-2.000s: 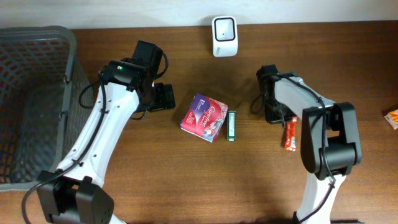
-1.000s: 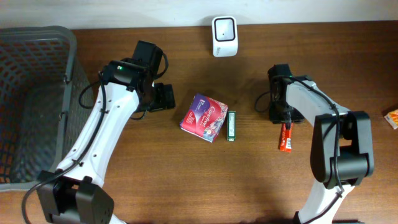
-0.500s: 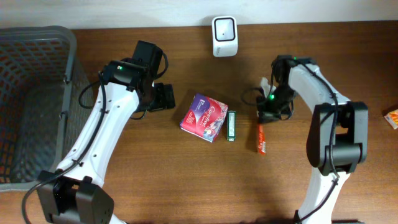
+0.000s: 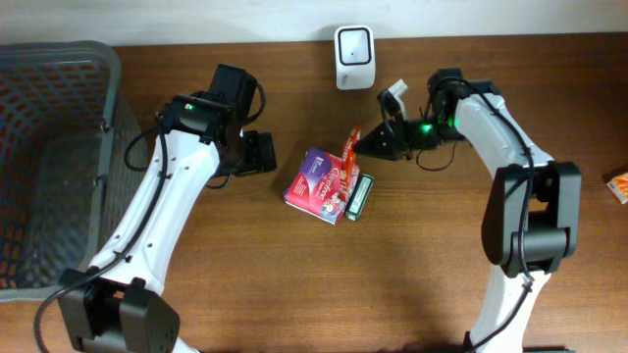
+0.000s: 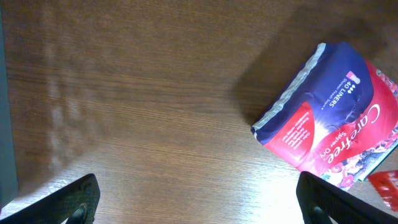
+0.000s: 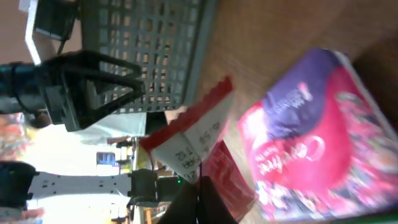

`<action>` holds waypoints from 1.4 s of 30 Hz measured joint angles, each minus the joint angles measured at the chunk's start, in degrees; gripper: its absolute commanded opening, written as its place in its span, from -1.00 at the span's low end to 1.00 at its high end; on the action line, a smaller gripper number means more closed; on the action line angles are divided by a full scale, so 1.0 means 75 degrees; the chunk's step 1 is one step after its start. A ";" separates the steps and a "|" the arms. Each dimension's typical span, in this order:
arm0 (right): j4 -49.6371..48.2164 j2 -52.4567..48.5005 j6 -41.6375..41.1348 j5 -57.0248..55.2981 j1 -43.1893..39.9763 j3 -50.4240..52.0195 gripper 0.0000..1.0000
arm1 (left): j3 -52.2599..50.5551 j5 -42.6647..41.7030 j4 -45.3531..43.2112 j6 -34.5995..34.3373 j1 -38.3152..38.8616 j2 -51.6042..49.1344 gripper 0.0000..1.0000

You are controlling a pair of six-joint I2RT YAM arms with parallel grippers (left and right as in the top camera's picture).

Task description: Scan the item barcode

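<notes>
Green pack (image 4: pixel 360 196): lies flat on the table (image 4: pixel 294 294), well short of the scanner (image 4: pixel 353 57) on the robot's side, almost straight in front of it.

Purple liner pack (image 4: pixel 322 184): lies flat, touching the green pack on the side left of the scanner line, equally well short of the scanner.

Orange item (image 4: pixel 619 186): sits at the table edge, far right of the scanner, partly cut off.

Left gripper (image 4: pixel 257 154): hangs left of the scanner and nearer the robot, just beside the purple pack, jaws spread wide, grasping nothing.

Right gripper (image 4: pixel 378 145): points leftward, short of the scanner and slightly to its right, clenched on the red sachet (image 4: pixel 350 144).

Red sachet: sticks out past the fingertips over the far corner of the purple pack, not at the scanner face. Contact with the pack: cannot tell. Shows a white printed panel in the right wrist view, too blurred to read.

Grey basket (image 4: pixel 108 88): stands far left of the scanner.

Scanner: stands against the far edge, face up.
</notes>
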State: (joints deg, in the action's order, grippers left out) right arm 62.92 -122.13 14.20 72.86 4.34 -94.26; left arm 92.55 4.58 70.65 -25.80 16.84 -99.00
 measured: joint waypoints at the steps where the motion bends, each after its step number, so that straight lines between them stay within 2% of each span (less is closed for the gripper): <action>1: -0.0414 0.0000 -0.0050 0.0114 0.0181 0.0125 -0.92 | 0.0000 0.0000 0.0000 -0.0003 0.0000 0.0000 0.98; 2: -0.0699 0.0000 -0.0082 0.0149 0.0329 0.0262 -0.92 | 0.0000 0.0000 0.0003 0.0000 0.0000 0.0000 0.98; 5: -0.2535 -0.0044 -0.1154 -0.0169 0.0659 0.1119 -0.92 | 0.0000 0.0000 0.0003 0.0000 0.0000 0.0000 0.98; 7: -0.2669 -0.0166 -0.1961 -0.1192 0.0565 0.1434 -0.92 | 0.0000 -0.0003 0.0006 -0.0003 0.0000 0.0000 0.98; 8: -0.2439 -0.0195 -0.2352 -0.2069 0.0437 0.1463 -0.77 | 0.0000 0.0000 0.0003 0.0000 0.0000 0.0000 0.98; 9: -0.2238 -0.0195 -0.2570 -0.2661 0.0283 0.1451 -0.47 | 0.0000 0.0000 0.0000 0.0000 0.0000 0.0000 0.98; 10: -0.1719 -0.0204 -0.2704 -0.3217 0.0137 0.1294 -0.28 | 0.0000 0.0000 0.0006 -0.0003 0.0000 0.0000 0.98; 11: -0.1078 -0.0224 -0.2696 -0.3815 -0.0128 0.0979 0.09 | 0.0000 0.0000 -0.0006 0.0000 0.0000 0.0000 0.98; 12: -0.0787 -0.0224 -0.2664 -0.4208 -0.0291 0.0699 0.17 | 0.0000 -0.0003 0.0003 -0.0003 0.0000 0.0000 0.98; 15: 0.0836 -0.0219 -0.2291 -0.5272 -0.0449 -0.0632 0.17 | 0.0000 -0.0003 0.0012 0.0000 0.0000 0.0000 0.98; 18: 0.1189 -0.0210 -0.2226 -0.5630 -0.0216 -0.1099 0.15 | 0.0000 0.0000 0.0003 -0.0003 0.0000 0.0000 0.98; 20: 0.1241 -0.0210 -0.2224 -0.5817 0.0102 -0.1099 0.15 | 0.0000 0.0000 0.0003 -0.0003 0.0000 0.0000 0.98; 24: 0.1037 -0.0210 -0.2704 -0.6234 0.0921 -0.0828 -0.07 | 0.0000 -0.0003 0.0003 -0.0003 0.0000 0.0000 0.98; 28: 0.0440 -0.0210 -0.4089 -0.7210 0.1431 -0.0312 -0.08 | 0.0000 0.0000 0.0003 -0.0003 0.0000 0.0000 0.98; 33: 0.0166 -0.0210 -0.4497 -0.7487 0.1950 -0.0256 -0.08 | 0.0000 0.0000 0.0003 -0.0003 0.0000 0.0000 0.98; 38: 0.0187 -0.0210 -0.4826 -0.8017 0.2049 -0.0256 -0.44 | 0.0000 0.0000 0.0003 -0.0003 0.0000 0.0000 0.98; 40: 0.0233 -0.0210 -0.4873 -0.8224 0.2049 -0.0256 -0.54 | 0.0000 0.0000 0.0003 -0.0003 0.0000 0.0000 0.98; 42: 0.0277 -0.0210 -0.4899 -0.8320 0.2049 -0.0256 -0.55 | 0.0000 0.0000 0.0003 0.0000 0.0000 0.0000 0.99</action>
State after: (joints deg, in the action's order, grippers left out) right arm 64.99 -123.70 -22.55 10.46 19.70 -96.18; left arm 92.55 4.58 70.67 -25.80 16.84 -99.00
